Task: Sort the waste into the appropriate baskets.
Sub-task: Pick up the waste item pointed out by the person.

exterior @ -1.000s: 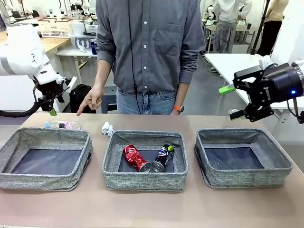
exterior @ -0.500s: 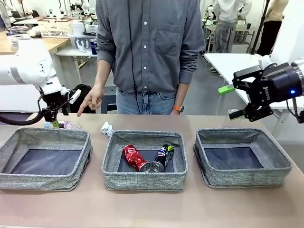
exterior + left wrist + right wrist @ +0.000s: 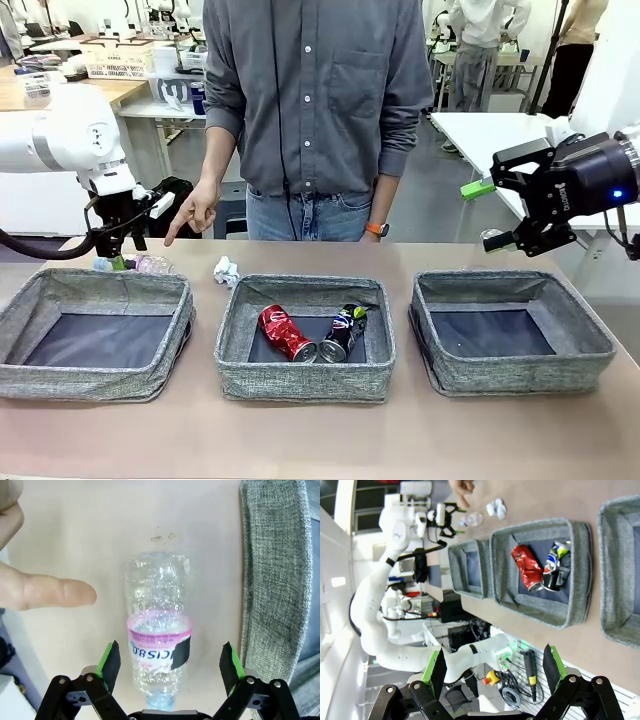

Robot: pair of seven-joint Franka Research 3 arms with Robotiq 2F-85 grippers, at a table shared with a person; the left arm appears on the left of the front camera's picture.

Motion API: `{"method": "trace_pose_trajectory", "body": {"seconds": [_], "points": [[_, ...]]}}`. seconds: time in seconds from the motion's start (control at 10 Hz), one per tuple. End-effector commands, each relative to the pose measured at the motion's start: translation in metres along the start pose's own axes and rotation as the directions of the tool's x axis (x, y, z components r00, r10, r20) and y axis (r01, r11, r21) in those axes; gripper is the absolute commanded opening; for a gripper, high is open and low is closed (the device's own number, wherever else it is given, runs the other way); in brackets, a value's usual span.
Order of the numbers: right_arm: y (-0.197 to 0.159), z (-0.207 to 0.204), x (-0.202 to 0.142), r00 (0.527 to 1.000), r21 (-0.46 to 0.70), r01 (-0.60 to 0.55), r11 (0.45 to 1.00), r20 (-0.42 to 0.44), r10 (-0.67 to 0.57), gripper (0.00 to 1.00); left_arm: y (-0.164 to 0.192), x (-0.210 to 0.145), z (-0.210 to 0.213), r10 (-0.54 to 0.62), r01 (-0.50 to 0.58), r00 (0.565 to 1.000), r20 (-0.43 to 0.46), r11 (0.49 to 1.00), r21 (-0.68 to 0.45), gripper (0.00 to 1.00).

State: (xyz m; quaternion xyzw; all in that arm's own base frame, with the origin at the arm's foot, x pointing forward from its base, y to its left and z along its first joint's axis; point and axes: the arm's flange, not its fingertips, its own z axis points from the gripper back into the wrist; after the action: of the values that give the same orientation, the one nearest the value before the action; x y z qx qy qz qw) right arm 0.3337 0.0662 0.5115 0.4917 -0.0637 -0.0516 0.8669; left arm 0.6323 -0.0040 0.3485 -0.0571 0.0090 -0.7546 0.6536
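Red can (image 3: 287, 332) and dark can (image 3: 343, 332) binned, bottle (image 3: 159, 630) next!
Left hand (image 3: 170, 662) wide over it; right hand (image 3: 487, 213) wide, idle; paper (image 3: 226, 270) waits.

Red can (image 3: 287, 333) beside dark can (image 3: 342, 333) in middle basket (image 3: 305, 380), crumpled paper (image 3: 226, 270) behind

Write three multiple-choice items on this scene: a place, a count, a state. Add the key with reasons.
1. The clear plastic bottle lies: A on the table behind the left grey woven basket; B inside it; C in a hand.
2. Crushed cans in the middle grey basket: A one; B two; C three.
3. The left gripper is: A shut on the bottle; B shut on paper; C open over the bottle.
Key: 1 A, outside the rim; 2 B, one red, one dark; 3 C, pads stand wide apart.
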Motion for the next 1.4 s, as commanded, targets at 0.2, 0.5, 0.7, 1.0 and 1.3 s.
{"method": "trace_pose_trajectory", "body": {"seconds": [0.2, 0.5, 0.7, 1.0, 1.3], "points": [[0.001, 0.001, 0.001, 1.0, 0.0, -0.008, 1.0, -0.009, 0.008, 1.0, 0.007, 0.001, -0.012, 0.045, -0.045, 0.999, -0.016, 0.999, -0.009, 1.0], [0.001, 0.001, 0.001, 1.0, 0.0, -0.008, 1.0, -0.009, 0.008, 1.0, 0.015, -0.003, -0.024, 0.057, -0.057, 0.998, -0.004, 0.998, -0.005, 1.0], [0.001, 0.001, 0.001, 1.0, 0.0, -0.008, 1.0, -0.009, 0.008, 1.0, 0.022, -0.006, -0.036, 0.072, -0.073, 0.997, -0.031, 0.997, -0.037, 1.0], [0.001, 0.001, 0.001, 1.0, 0.0, -0.008, 1.0, -0.009, 0.008, 1.0, 0.024, -0.009, -0.036, 0.077, -0.078, 0.996, -0.035, 0.997, -0.025, 1.0], [0.001, 0.001, 0.001, 1.0, 0.0, -0.008, 1.0, -0.009, 0.008, 1.0, 0.025, -0.011, -0.037, 0.101, -0.101, 0.994, -0.046, 0.995, -0.001, 0.66]]}}
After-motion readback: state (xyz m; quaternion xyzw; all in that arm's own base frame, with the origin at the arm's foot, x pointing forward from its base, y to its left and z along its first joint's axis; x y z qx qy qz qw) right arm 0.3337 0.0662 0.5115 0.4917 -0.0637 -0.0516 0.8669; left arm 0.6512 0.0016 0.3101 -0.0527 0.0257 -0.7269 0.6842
